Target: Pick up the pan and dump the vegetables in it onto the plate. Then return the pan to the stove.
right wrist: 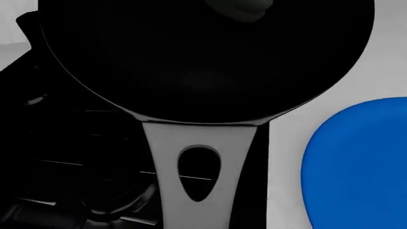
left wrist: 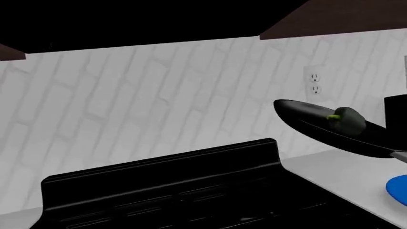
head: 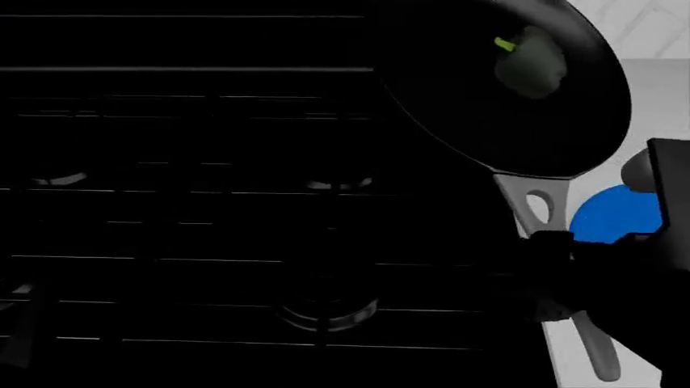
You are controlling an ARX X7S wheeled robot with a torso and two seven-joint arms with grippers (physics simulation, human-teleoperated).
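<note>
White wall outlet (left wrist: 313,82) behind pan (left wrist: 330,130)

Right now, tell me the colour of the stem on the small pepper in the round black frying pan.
Bright yellow-green stem on the dull grey-green pepper; clearest in the left wrist view.

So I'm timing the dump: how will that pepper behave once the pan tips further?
The pepper looks rounded and small, so it will probably roll rather than slide. It already sits in the lifted, tilted pan, which seems smooth, so it may leave suddenly. The plate is flat, so it might roll on.
</note>
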